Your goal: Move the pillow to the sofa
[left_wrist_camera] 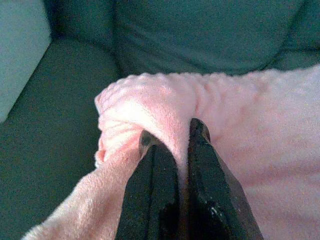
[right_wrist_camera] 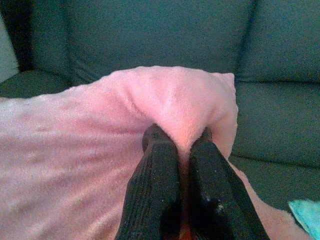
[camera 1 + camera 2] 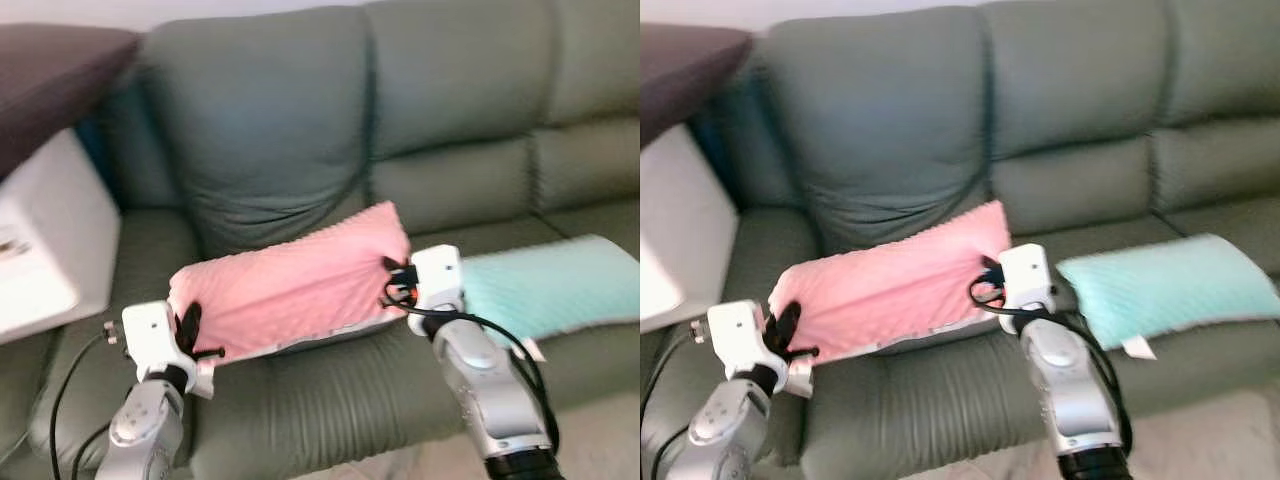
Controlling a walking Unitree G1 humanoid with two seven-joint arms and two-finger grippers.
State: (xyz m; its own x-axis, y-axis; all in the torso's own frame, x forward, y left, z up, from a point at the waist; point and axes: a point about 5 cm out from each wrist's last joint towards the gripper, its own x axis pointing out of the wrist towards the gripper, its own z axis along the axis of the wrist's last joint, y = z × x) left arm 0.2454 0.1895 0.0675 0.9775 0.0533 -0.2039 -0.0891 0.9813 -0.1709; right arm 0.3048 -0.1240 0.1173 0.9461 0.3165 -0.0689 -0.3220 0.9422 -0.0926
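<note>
In the left eye view we hold the pink pillow (image 3: pixel 295 285) across the middle of the frame, over the seat of the green sofa (image 3: pixel 300 130). Our left gripper (image 3: pixel 190 330) is at the pillow's lower left end, and our right gripper (image 3: pixel 395 280) is at its right end, just right of centre. A teal pillow (image 3: pixel 555 285) lies on the seat at the right edge, close beside our right arm. A white box (image 3: pixel 45 250) sits at the left edge, with a dark cushion (image 3: pixel 50 70) in the upper left corner.

The right eye view shows the same scene, with the pillow sloping up toward the right and its upper right corner against the backrest.

In the left wrist view our jaws are nearly closed, pinching a fold of pink fabric between the two black fingers (image 1: pixel 155 190) at lower centre.

In the right wrist view the jaws are likewise narrow, clamped on a bunched ridge of the pillow near its corner, with a bit of teal in the lower right corner.
</note>
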